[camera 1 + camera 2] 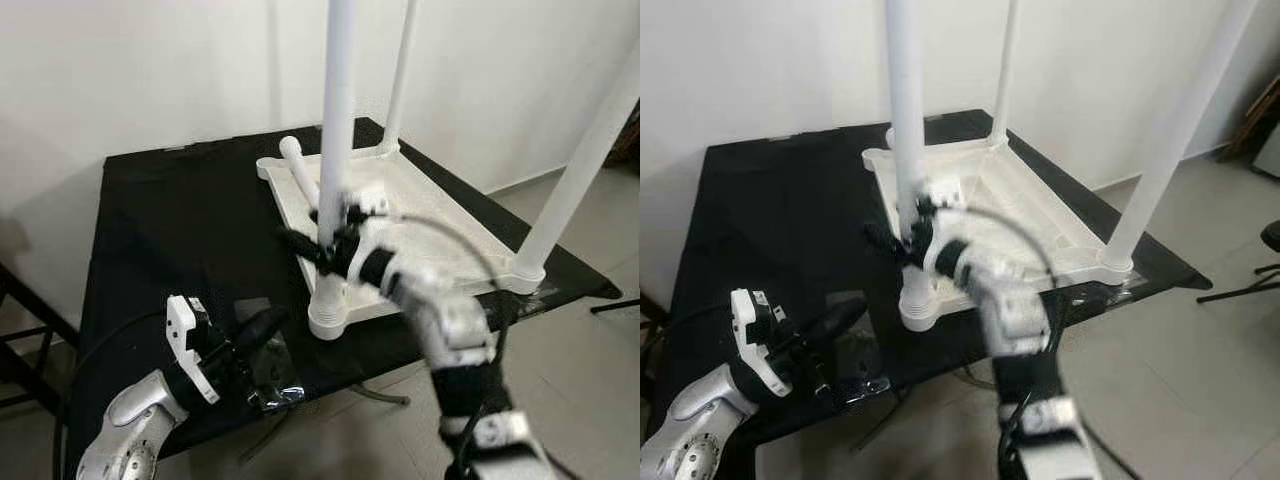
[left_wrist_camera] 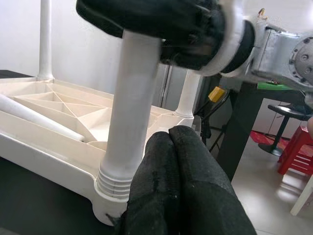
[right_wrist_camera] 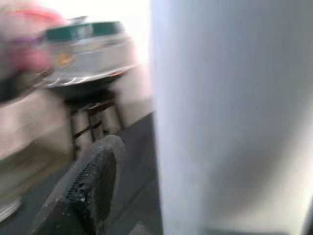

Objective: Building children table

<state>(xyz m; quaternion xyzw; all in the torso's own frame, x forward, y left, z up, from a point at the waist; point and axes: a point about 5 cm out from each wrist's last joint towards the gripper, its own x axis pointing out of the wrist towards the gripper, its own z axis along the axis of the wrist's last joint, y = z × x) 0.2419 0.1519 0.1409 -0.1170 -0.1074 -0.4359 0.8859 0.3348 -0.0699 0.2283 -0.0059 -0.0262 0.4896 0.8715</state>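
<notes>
A white children's table top (image 1: pixel 440 215) lies upside down on a black table (image 1: pixel 170 220). Three white legs stand in its corner sockets: the near one (image 1: pixel 335 130), a far one (image 1: pixel 402 75) and a right one (image 1: pixel 585 165). A loose leg (image 1: pixel 300 172) lies inside the top. My right gripper (image 1: pixel 325 240) straddles the near leg a little above its socket (image 1: pixel 328 310), open; in the right wrist view one finger (image 3: pixel 93 186) stands slightly apart from the leg (image 3: pixel 230 117). My left gripper (image 1: pixel 262 325) is shut and empty, near the table's front edge, just left of that socket.
A white wall stands close behind the black table. A crumpled clear plastic piece (image 1: pixel 275 375) lies by the table's front edge under my left gripper. Tiled floor (image 1: pixel 590 360) opens to the right. A dark frame (image 1: pixel 20 330) stands at the far left.
</notes>
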